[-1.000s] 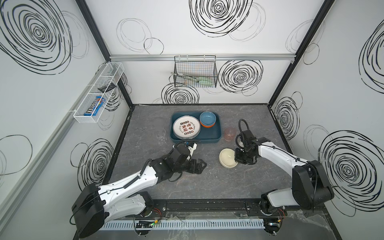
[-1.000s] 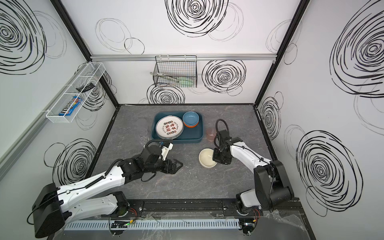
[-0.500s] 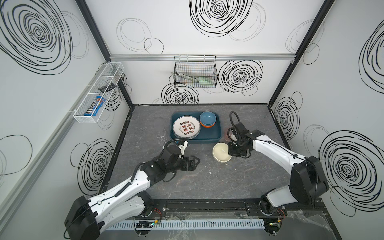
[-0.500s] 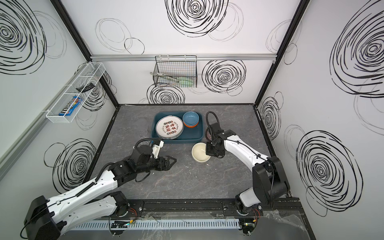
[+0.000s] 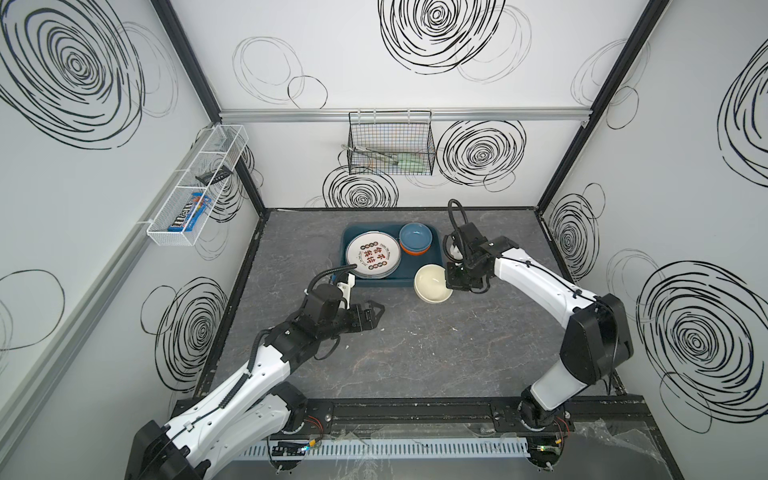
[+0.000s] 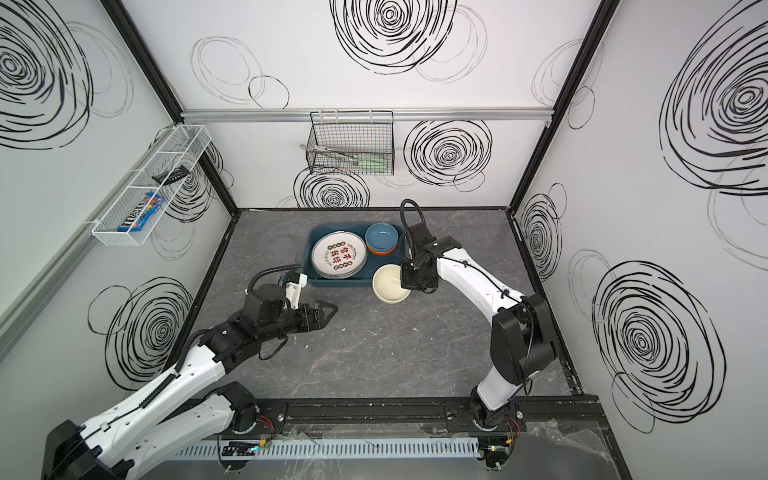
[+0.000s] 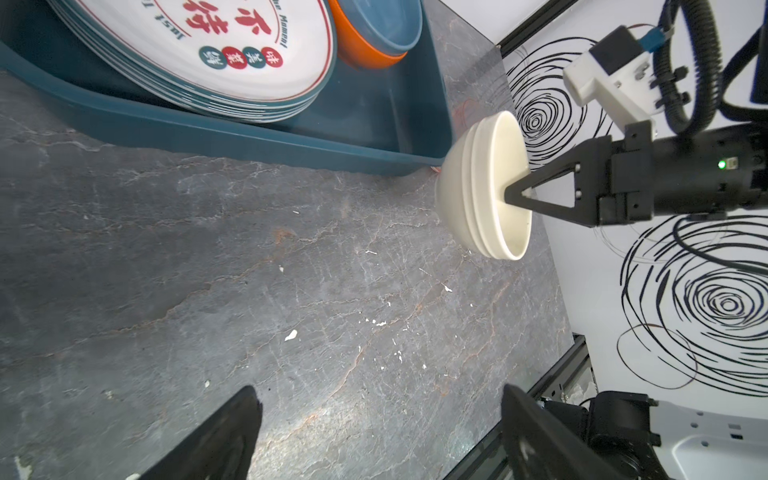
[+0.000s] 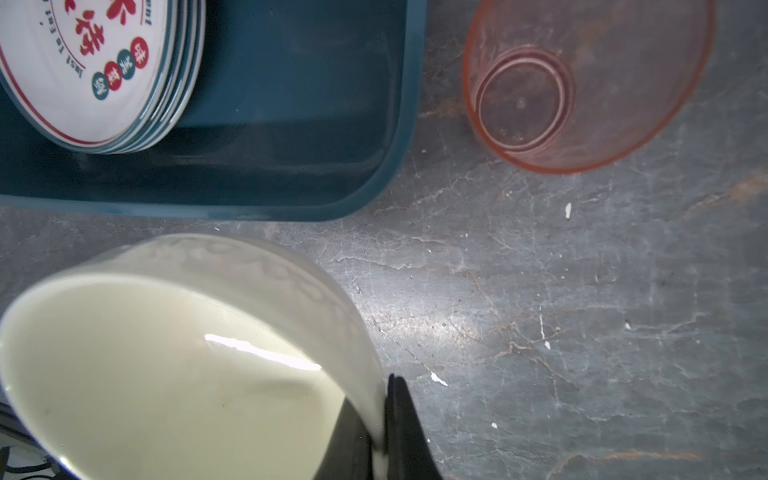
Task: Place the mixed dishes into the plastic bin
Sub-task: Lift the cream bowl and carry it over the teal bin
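The teal plastic bin (image 5: 382, 284) sits at the back middle of the table. It holds a stack of white plates (image 5: 372, 253) with red characters and a blue bowl (image 5: 415, 237) nested in an orange one. My right gripper (image 5: 449, 277) is shut on the rim of a cream bowl (image 5: 432, 282), held off the table at the bin's front right corner; the right wrist view shows its fingers (image 8: 401, 419) pinching the bowl's wall (image 8: 257, 266). A pink tumbler (image 8: 582, 83) stands beside the bin's right wall. My left gripper (image 5: 376, 311) hangs open and empty over bare table in front of the bin.
A black wire basket (image 5: 390, 149) with utensils hangs on the back wall. A white mesh tray (image 5: 195, 187) is fixed to the left wall. Small white crumbs (image 7: 291, 334) dot the grey tabletop. A black rail (image 5: 415, 411) runs along the front edge.
My right gripper has lifted the cream bowl and carried it left and back to the bin's front right corner. The open left gripper has drawn slightly left.
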`<act>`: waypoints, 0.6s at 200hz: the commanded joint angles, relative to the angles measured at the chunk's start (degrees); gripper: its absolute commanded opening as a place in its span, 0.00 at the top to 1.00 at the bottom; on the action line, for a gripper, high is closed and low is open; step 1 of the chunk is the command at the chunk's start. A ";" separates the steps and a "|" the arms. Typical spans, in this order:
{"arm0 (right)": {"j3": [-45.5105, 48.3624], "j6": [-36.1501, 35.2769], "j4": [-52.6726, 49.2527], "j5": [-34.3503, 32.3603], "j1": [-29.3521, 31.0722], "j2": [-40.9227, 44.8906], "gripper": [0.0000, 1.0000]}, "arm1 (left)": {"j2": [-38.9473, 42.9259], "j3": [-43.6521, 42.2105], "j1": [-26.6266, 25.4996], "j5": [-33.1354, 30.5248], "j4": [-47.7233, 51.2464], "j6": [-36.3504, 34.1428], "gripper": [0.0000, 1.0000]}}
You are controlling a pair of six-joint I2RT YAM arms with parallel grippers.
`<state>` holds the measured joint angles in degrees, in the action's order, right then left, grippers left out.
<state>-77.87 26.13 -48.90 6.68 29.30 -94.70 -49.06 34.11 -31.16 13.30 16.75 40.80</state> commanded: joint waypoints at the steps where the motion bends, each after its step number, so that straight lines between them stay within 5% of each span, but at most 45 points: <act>1: -4.66 -1.41 -1.75 -0.20 0.23 -1.89 0.99 | 0.99 0.35 1.71 1.29 0.37 -0.10 0.06; 120: -29.75 -2.31 -7.09 -1.83 -1.42 -19.35 0.99 | 1.07 1.06 11.18 6.16 1.25 -1.84 0.07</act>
<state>-101.78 24.08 -53.58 4.95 28.58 -112.20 -48.21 34.11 -21.43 17.93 18.41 40.01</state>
